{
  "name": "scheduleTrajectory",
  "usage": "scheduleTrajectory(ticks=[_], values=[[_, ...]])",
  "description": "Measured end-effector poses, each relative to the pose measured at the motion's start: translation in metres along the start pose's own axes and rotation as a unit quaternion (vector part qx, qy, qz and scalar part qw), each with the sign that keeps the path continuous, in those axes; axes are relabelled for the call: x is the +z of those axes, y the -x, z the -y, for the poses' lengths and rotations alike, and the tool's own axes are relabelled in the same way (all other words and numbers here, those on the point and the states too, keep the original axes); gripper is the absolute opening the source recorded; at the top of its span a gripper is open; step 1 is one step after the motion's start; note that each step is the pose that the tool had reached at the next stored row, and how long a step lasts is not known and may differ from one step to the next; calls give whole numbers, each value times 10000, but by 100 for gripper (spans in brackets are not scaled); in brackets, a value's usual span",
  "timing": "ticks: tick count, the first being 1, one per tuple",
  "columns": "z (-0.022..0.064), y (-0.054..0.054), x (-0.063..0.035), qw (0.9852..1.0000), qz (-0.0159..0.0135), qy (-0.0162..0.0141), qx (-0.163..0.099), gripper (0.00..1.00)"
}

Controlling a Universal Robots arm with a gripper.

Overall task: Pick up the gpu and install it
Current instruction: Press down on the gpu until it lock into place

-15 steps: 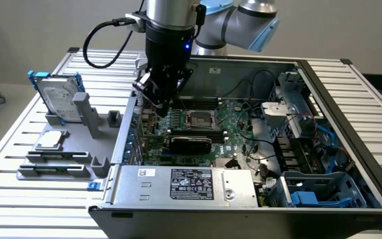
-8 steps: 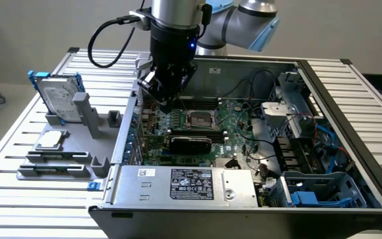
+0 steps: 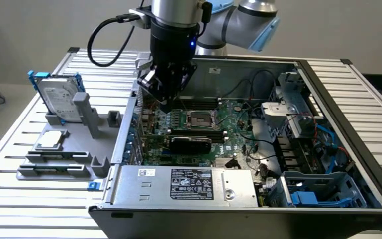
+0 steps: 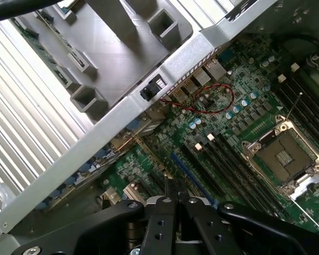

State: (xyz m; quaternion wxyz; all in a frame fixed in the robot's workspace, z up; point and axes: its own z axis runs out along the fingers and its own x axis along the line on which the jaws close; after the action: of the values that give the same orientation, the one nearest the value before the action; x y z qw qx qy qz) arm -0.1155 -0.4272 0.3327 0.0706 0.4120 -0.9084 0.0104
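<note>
The gpu (image 3: 189,144) shows its black cooler face and stands on the green motherboard (image 3: 234,119) inside the open computer case, just in front of the CPU socket (image 3: 199,119). My gripper (image 3: 167,104) hangs above the motherboard close to the case wall on the exterior view's left, behind the gpu and apart from it. In the wrist view my black fingers (image 4: 167,204) are drawn together over a blue slot (image 4: 179,162), and I see nothing clamped between them. The CPU socket (image 4: 283,155) and black memory slots (image 4: 223,159) lie beyond.
A grey holder (image 3: 78,144) on the exterior view's left carries a silver hard drive in a blue frame (image 3: 61,99), a CPU chip (image 3: 50,140) and memory sticks (image 3: 55,155). The case wall (image 3: 127,124), power supply (image 3: 187,185) and drive cages (image 3: 290,107) ring the motherboard.
</note>
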Motion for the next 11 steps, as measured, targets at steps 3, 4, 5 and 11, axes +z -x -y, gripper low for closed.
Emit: scheduleTrajectory(ticks=[3, 4, 5, 11], values=[[0, -1, -9, 10000, 0, 0, 0, 11], [-1, -2, -12, 10000, 0, 0, 0, 11], [-1, -2, -15, 10000, 0, 0, 0, 11], [-1, -4, -32, 10000, 0, 0, 0, 11]])
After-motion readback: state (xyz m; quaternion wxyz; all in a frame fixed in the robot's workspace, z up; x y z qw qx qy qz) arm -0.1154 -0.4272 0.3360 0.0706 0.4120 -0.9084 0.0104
